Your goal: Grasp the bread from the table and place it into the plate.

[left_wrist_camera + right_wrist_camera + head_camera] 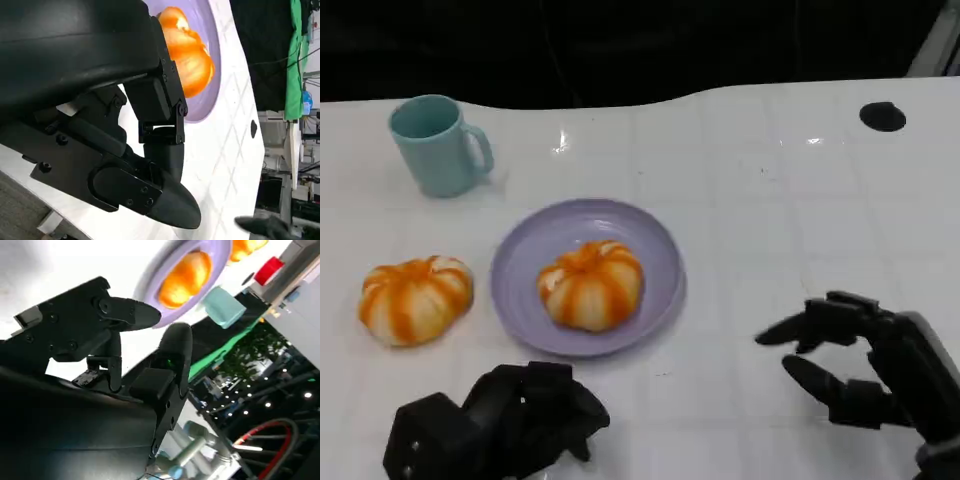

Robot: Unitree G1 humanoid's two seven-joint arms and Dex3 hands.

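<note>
Two round orange-and-white striped bread buns here: one (591, 284) sits in the round lilac plate (665, 262), the other (415, 298) on the white table just left of it (plus one teal mug (436, 144) behind). My right hand (865, 372) is partly closed, holding nothing. My left hand (500, 420) looks curled in, empty, partly cropped.

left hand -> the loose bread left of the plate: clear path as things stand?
Probably yes. The left hand sits with fingers curled on the near side of the table, the loose bread just beyond it; bare table lies between. The plate and mug stand aside.
</note>
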